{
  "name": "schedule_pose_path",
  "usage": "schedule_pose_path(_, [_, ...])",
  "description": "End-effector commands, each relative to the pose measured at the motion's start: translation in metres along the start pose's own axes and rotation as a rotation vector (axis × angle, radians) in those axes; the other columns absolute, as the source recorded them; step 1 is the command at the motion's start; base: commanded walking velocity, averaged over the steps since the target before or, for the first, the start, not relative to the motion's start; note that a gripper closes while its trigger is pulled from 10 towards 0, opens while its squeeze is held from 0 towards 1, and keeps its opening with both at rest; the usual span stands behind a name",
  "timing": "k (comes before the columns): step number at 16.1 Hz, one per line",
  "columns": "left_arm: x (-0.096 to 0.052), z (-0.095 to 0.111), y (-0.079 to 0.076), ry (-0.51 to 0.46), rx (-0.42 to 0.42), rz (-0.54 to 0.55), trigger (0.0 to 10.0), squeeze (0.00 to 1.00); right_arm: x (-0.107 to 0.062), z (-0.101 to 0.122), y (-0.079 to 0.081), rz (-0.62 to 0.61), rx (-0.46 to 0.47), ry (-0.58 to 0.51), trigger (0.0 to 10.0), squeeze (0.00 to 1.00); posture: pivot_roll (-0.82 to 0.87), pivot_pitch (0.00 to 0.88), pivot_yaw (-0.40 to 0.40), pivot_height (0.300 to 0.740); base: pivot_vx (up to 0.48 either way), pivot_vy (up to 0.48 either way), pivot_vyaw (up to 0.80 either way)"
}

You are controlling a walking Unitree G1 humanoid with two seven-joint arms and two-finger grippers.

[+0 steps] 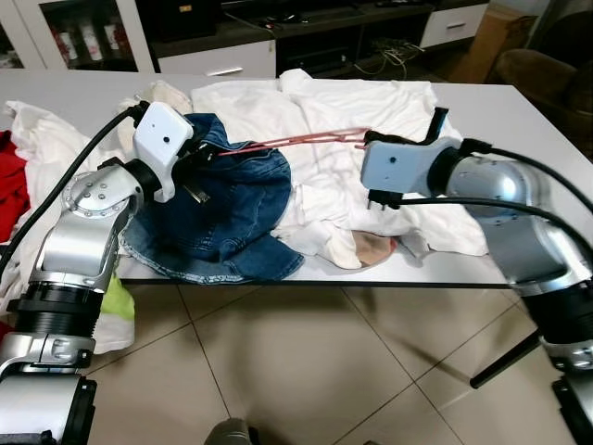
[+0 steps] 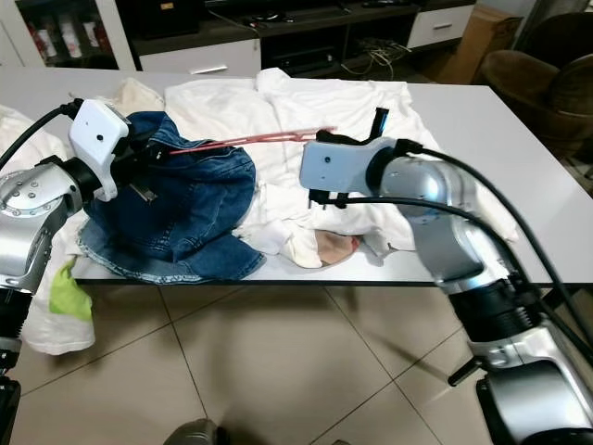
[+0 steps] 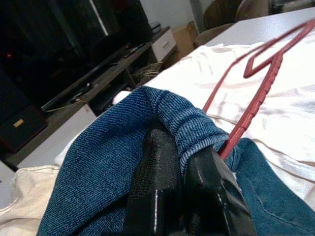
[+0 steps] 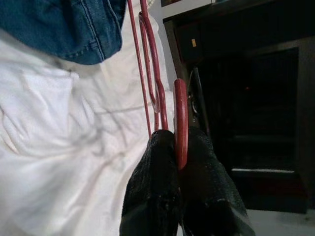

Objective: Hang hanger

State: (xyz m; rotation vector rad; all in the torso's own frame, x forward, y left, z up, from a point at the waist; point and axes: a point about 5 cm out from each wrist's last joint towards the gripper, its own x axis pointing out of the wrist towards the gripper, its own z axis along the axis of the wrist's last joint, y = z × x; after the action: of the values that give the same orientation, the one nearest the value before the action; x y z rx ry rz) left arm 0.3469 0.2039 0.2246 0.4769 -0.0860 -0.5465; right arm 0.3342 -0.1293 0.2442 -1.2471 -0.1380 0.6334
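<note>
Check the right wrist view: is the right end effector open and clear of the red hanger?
No. The right end effector has its two black fingers closed on the red hanger, pinching its hook end.

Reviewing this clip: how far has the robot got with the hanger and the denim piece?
Done: both grips are made. The right gripper is shut on the red hanger; the left gripper pinches an edge of the denim garment. In hand: one hanger end seems tucked into the denim, held above the table. Left: most of the garment lies on the table, not yet hanging from the hanger.
</note>
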Motion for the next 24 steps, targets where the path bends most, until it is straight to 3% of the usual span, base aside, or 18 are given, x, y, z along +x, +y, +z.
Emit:
schedule_pose_path(1, [0.005, 0.01, 0.0, -0.031, 0.013, -0.011, 0.0, 0.0, 0.003, 0.008, -0.004, -0.012, -0.001, -0.015, 10.0, 0.0, 0.13, 0.0, -0.003, 0.74, 0.0, 0.0, 0.0])
schedule_pose_path(7, [0.012, 0.015, -0.003, -0.045, 0.026, -0.016, 0.0, 0.0, 0.0, 0.014, 0.009, 0.11, -0.029, -0.069, 10.0, 0.0, 0.12, 0.0, 0.001, 0.74, 0.0, 0.0, 0.0])
schedule_pose_path(11, [0.012, 0.015, -0.004, -0.044, 0.043, -0.019, 0.0, 0.0, -0.009, -0.01, -0.005, 0.121, -0.067, -0.015, 10.0, 0.0, 0.12, 0.0, 0.0, 0.74, 0.0, 0.0, 0.0])
schedule_pose_path(15, [0.018, 0.014, -0.014, -0.049, 0.056, -0.052, 0.0, 0.0, 0.006, 0.001, -0.008, 0.063, -0.017, -0.072, 10.0, 0.0, 0.12, 0.0, -0.002, 0.74, 0.0, 0.0, 0.0])
schedule_pose_path(19, [0.022, 0.013, -0.026, -0.036, 0.079, -0.096, 0.0, 0.0, 0.013, 0.001, -0.017, 0.003, -0.046, -0.059, 10.0, 0.0, 0.13, 0.0, -0.001, 0.74, 0.0, 0.0, 0.0])
schedule_pose_path(24, [0.028, 0.014, -0.029, -0.032, 0.085, -0.081, 0.0, 0.0, 0.017, 0.003, -0.013, 0.081, -0.036, -0.054, 10.0, 0.0, 0.13, 0.0, -0.001, 0.74, 0.0, 0.0, 0.0])
